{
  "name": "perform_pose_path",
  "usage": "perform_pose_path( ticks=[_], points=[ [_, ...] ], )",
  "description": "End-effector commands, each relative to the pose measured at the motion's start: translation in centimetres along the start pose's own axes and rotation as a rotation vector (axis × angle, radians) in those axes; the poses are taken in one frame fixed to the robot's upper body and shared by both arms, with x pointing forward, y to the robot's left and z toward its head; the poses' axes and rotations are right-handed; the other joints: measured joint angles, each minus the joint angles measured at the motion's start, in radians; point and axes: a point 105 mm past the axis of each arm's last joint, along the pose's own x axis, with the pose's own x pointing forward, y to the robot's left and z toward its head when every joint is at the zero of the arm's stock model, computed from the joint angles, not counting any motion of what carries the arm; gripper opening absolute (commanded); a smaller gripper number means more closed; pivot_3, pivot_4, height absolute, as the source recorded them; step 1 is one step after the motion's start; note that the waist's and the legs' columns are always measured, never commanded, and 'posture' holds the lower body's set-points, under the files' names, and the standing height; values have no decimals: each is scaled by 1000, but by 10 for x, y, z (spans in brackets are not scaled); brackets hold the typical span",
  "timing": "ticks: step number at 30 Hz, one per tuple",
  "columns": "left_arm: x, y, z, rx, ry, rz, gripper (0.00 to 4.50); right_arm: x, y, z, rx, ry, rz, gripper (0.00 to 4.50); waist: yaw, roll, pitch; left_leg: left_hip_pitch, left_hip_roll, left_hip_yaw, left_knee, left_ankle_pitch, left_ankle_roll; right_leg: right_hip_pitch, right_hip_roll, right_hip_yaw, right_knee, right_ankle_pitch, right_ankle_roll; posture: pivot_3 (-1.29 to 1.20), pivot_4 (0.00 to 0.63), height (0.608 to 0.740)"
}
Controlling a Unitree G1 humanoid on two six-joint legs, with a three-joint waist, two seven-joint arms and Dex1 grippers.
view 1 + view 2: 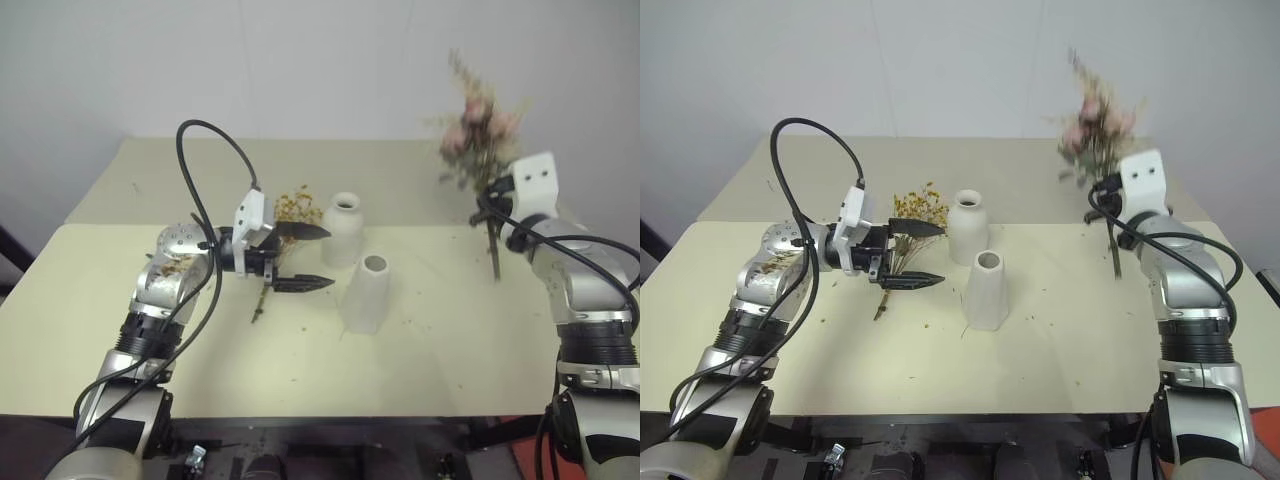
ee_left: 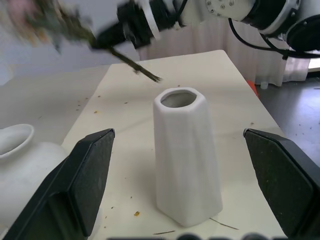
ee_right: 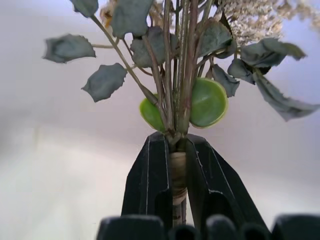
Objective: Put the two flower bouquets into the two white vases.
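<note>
Here the right gripper (image 3: 177, 150) jaws clamp the pink rose bouquet (image 1: 478, 130) stems.

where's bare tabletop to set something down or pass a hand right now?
Free: the table near edge in front of the cone vase, and the strip between that vase and the raised pink rose bouquet in the right gripper. Crowded: the middle, where the open left gripper, the yellow bouquet and the bottle vase bunch together.
</note>
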Motion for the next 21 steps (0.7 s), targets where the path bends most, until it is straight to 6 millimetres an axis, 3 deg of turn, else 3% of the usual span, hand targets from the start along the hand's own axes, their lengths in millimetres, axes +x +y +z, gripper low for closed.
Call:
perform_pose_path(
  ticks=[1,8,14,21],
  points=[
    [-13,6,14,22,-42,54,4500,5,3,52,110,-243,76,216,-6,0,0,0,0,0,0,0,0,0,0,0,0,0,0,0,150,740],
    [-32,11,8,2,-20,150,4500,27,8,84,489,-503,220,216,-20,1,0,2,0,0,-1,0,0,2,0,0,1,1,-1,0,150,740],
    [-48,10,5,-24,2,211,4500,37,15,81,719,-600,368,216,-20,2,1,3,0,0,-2,0,0,2,0,0,1,1,-1,0,150,740],
    [-58,11,13,-28,-3,249,4500,39,28,79,864,-730,469,216,-25,4,3,3,0,0,-2,0,0,1,0,0,2,1,-1,0,150,740]
  ],
)
